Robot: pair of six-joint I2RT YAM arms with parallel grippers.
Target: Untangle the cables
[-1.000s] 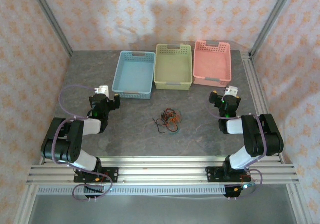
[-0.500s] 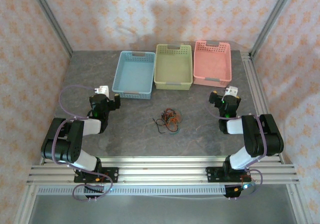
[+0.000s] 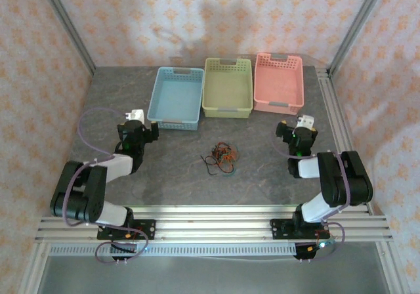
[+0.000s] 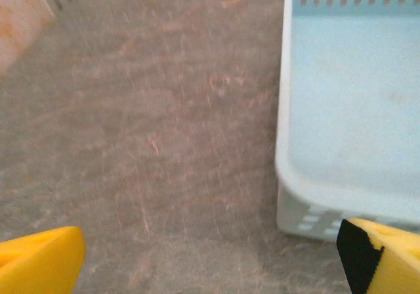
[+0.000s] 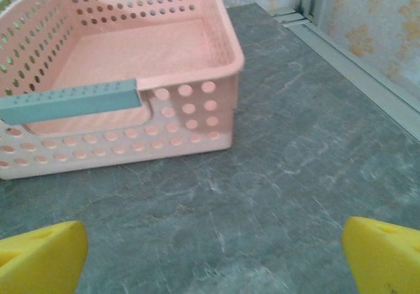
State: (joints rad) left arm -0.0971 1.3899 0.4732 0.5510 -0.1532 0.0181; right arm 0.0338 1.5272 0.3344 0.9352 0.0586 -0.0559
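Observation:
The cables (image 3: 221, 157) lie in a small tangle of black, orange-red and brown wire on the grey table, midway between the two arms. My left gripper (image 3: 136, 122) sits well to the left of them, just off the blue basket's (image 3: 176, 97) near left corner. Its yellow fingertips (image 4: 39, 261) stand far apart over bare table, so it is open and empty. My right gripper (image 3: 300, 126) is to the right of the tangle, in front of the pink basket (image 3: 279, 81). Its yellow fingertips (image 5: 41, 258) are also wide apart with nothing between them.
Three baskets stand in a row at the back: blue (image 4: 348, 104), green (image 3: 228, 86) and pink (image 5: 125, 71). An aluminium rail (image 5: 357, 77) runs along the table's right edge. Patterned walls enclose the table on three sides.
My left arm has raised its gripper a little and its elbow has dropped lower. The right arm has shifted very slightly, and the cables have not moved.

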